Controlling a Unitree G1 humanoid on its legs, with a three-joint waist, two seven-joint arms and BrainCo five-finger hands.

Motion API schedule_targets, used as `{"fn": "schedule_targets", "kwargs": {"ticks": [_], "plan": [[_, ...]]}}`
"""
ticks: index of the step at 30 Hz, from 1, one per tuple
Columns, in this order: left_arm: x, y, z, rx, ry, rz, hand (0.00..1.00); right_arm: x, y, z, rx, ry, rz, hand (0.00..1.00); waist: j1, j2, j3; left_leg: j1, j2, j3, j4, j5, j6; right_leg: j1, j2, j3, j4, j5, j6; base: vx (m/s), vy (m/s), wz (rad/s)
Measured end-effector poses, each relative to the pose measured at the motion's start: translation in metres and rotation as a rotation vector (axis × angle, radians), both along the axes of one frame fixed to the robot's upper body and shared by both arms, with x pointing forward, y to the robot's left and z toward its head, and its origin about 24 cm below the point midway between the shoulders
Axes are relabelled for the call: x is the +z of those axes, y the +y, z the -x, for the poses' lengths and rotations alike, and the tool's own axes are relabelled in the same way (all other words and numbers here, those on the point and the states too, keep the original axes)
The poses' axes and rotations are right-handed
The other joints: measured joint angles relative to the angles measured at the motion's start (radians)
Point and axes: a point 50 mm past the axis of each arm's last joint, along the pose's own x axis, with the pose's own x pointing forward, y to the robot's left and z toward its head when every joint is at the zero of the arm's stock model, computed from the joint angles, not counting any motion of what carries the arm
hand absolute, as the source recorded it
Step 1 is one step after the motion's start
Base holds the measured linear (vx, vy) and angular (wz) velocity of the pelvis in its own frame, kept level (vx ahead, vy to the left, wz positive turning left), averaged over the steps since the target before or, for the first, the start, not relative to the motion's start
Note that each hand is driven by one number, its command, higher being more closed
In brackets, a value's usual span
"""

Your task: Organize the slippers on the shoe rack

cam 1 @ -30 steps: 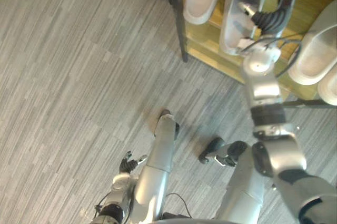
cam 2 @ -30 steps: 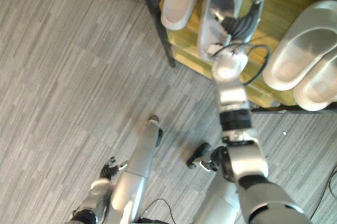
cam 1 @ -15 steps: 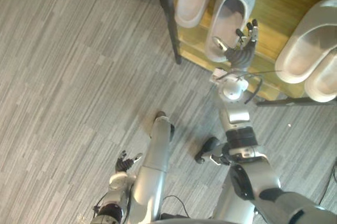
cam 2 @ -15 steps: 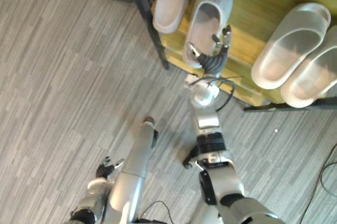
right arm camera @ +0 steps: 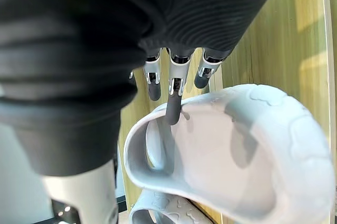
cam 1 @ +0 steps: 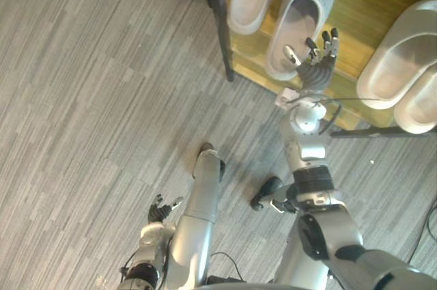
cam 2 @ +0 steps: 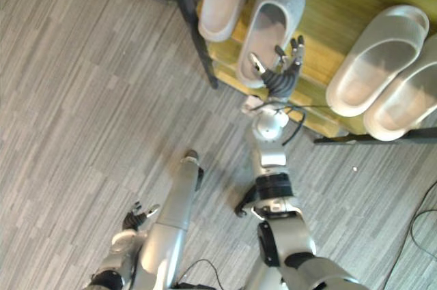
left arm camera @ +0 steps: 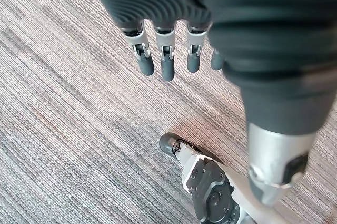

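Right hand [cam 1: 315, 66]: fingers spread straight, held by heel of grey slipper [cam 1: 298, 13].
Left hand [cam 1: 161, 209]: fingers loosely apart, held above floor [cam 1: 89, 99].
Slipper: laid on shoe rack [cam 1: 358, 3] shelf.

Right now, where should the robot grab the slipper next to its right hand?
Probably the heel rim of the slipper, coming from the front of the rack: that open end lies at the front edge beside the open right hand; the strap sits farther back.
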Motion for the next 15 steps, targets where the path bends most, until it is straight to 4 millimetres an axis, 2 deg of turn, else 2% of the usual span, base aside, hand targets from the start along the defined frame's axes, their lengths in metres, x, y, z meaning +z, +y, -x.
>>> {"fn": "schedule_targets", "kwargs": {"ticks": [15], "plan": [[0.001, -0.003, -0.002, -0.02, -0.005, -0.001, 0.0, 0.03, -0.02, -0.016, -0.026, -0.014, -0.073, 0.0, 0.014, 0.001, 0.0, -0.02, -0.017, -0.017, -0.008, 0.013, -0.002, -0.005, -0.017, -0.02, 0.003, -0.002, 0.002, 0.0, 0.043, 0.05]]}}
